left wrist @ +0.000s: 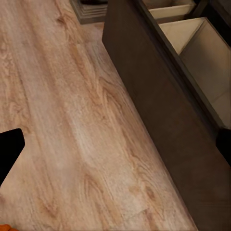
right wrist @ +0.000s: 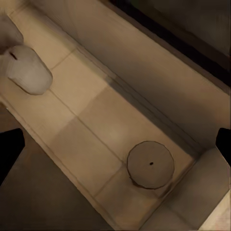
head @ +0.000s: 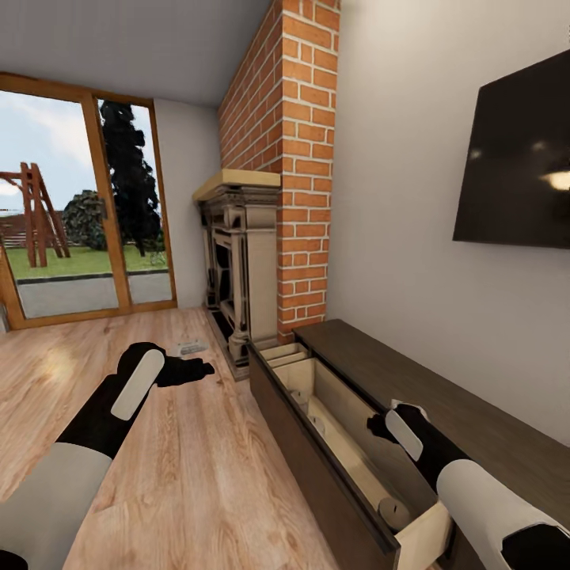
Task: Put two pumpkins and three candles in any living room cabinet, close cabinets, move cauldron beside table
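Pale candle [right wrist: 150,164] upright in open cabinet [head: 332,475] drawer, below right claw [right wrist: 115,142] (spread wide, empty)

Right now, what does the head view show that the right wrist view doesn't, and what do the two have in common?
The head view takes in the room: brick chimney, fireplace, glass doors, wall screen, wood floor, the left gripper over the floor, and the right gripper above the open cabinet drawer. The right wrist view gives a close look straight down into the drawer: one candle upright, seen from above, and another candle upright, seen at a slant. Both show the pale drawer interior with candles in it.
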### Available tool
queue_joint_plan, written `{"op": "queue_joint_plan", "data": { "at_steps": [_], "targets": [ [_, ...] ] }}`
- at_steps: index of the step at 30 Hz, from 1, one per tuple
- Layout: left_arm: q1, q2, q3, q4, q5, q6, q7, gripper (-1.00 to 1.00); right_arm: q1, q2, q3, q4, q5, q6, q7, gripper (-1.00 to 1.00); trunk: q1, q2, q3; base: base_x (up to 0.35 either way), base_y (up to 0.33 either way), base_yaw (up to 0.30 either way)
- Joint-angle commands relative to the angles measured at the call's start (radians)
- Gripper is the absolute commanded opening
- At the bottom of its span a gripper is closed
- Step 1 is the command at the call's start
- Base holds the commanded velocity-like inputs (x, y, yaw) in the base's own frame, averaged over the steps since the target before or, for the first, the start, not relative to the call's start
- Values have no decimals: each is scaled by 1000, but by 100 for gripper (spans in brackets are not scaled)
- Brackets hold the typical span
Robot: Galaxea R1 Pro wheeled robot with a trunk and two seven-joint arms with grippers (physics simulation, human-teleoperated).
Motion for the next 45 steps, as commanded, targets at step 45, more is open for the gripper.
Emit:
{"op": "queue_joint_plan", "data": {
  "at_steps": [45],
  "targets": [
    [-1, 1, -2, -5, 6, 1, 10, 100, 120, -4, 15, -411, -8, 30, 11, 100, -173, 315, 145, -148, 0, 16]
  ]
}}
